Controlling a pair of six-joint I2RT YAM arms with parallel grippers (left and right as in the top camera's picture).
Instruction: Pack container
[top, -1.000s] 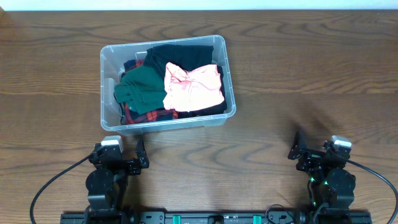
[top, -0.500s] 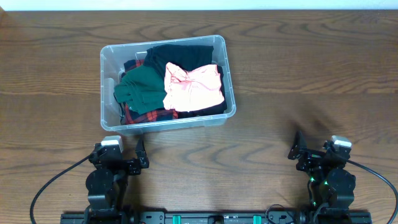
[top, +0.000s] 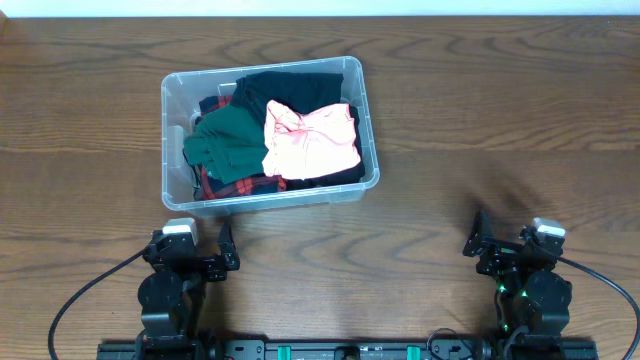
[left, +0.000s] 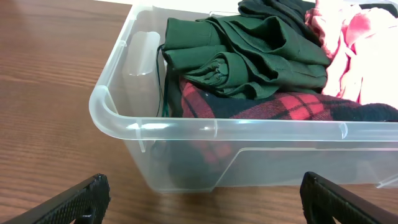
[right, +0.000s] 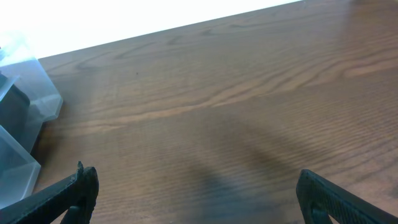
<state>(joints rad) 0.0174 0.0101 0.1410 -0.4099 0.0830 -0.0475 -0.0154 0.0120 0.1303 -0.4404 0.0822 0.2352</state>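
The clear plastic container (top: 172, 140) sits on the wooden table at the upper left and holds folded clothes: a dark green garment (top: 225, 143), a pink one (top: 310, 140), a black one (top: 290, 88) and red-black plaid fabric (top: 240, 187). In the left wrist view the container's (left: 161, 127) near wall crosses the middle of the frame, with the green garment (left: 255, 50) on top. My left gripper (top: 222, 250) is open and empty, just in front of the container (left: 202, 202). My right gripper (top: 474, 236) is open and empty over bare table at the lower right (right: 196, 199).
The container's corner (right: 25, 106) shows at the left edge of the right wrist view. Bare wooden table (top: 500, 120) lies to the right of the container. The table's far edge meets a white background at the top.
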